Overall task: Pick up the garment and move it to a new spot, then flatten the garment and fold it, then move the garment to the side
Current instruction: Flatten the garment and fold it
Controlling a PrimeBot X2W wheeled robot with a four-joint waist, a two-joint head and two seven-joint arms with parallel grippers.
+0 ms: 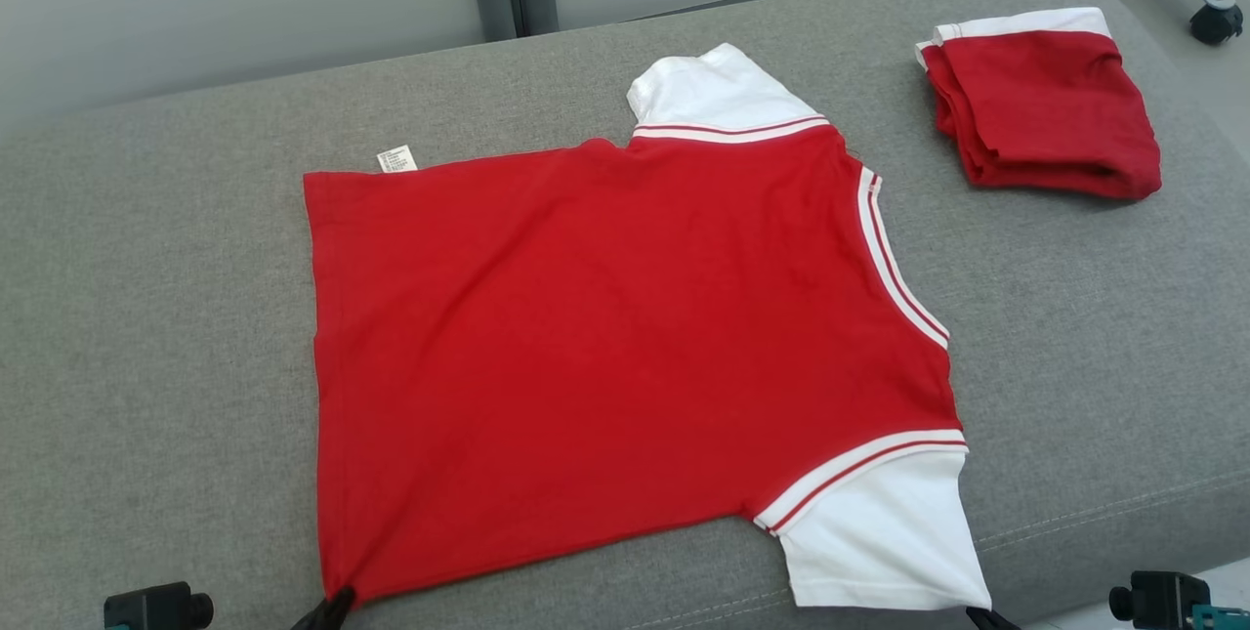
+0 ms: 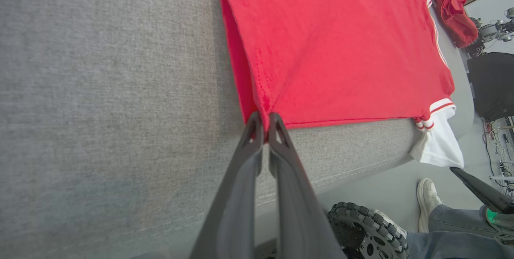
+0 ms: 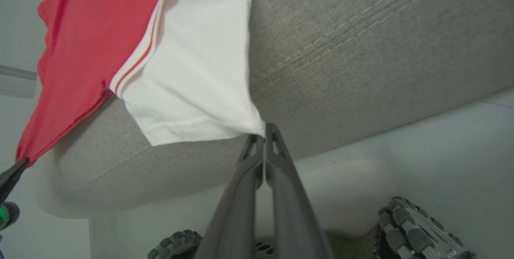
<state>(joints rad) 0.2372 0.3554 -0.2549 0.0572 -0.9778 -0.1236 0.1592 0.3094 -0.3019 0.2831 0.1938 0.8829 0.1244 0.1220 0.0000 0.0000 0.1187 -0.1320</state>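
On the grey bench the red shirt lies spread flat, hem toward the robot's left and neck toward its right. The near white sleeve reaches the front edge. The left pincer is closed on the near hem corner, both layers nipped between its tips, with creases fanning out from the grip. The right pincer is closed on the outer corner of that sleeve, and the cloth is drawn to a point there. A folded garment sits well apart at the far right of the bench.

The shirt looks like a light, limp knit with no stiffness of its own, so it should sag wherever it is unsupported and stretch if pulled unevenly. Corners and stitched hems seem the surest holds, since the doubled cloth gives the tips something to bite. The sleeve corner is likely the weaker hold of the two and could slip. Raising both held corners together and keeping the near edge lightly taut would probably give a clean fold.
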